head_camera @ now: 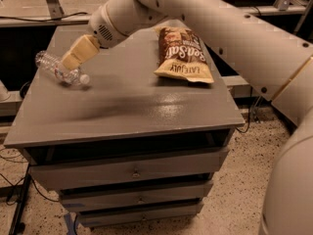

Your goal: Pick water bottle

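The water bottle (53,67) is a small clear ribbed plastic bottle with a white cap. It lies on its side at the left of the grey cabinet top (127,102), cap pointing right toward the front. My gripper (68,61), with tan fingers, has come in from the right and sits right over the middle of the bottle, covering part of it. The white arm (205,18) stretches across the top from the right.
A brown chip bag (181,55) lies flat at the back right of the cabinet top. The cabinet has several drawers (132,173) below. Cables lie on the speckled floor at the left, and a metal frame stands behind the cabinet.
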`<state>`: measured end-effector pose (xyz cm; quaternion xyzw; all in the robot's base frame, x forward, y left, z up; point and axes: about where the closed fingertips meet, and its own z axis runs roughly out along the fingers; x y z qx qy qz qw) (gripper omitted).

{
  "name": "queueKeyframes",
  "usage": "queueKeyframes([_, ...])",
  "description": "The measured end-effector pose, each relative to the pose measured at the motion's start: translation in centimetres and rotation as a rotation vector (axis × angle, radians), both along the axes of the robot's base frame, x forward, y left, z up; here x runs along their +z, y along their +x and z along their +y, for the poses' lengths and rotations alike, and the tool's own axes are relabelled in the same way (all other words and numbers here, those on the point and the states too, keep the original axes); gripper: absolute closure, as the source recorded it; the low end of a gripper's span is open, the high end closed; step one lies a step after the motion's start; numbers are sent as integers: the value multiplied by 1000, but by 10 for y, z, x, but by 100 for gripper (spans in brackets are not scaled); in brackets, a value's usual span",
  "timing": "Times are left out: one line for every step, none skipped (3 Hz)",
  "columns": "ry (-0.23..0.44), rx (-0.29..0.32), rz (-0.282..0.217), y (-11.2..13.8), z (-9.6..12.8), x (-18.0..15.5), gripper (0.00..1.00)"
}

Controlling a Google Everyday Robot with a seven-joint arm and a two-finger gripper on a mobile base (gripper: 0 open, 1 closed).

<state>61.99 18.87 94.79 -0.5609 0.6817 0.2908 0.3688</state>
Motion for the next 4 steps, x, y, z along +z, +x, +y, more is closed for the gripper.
queueKeyframes([52, -15, 15, 19, 33, -19, 0])
queueKeyframes([65, -38, 21, 40, 53, -41, 0])
queueKeyframes([43, -43, 37, 54, 71, -62, 0])
queueKeyframes([5, -31, 65, 56, 91, -83, 0])
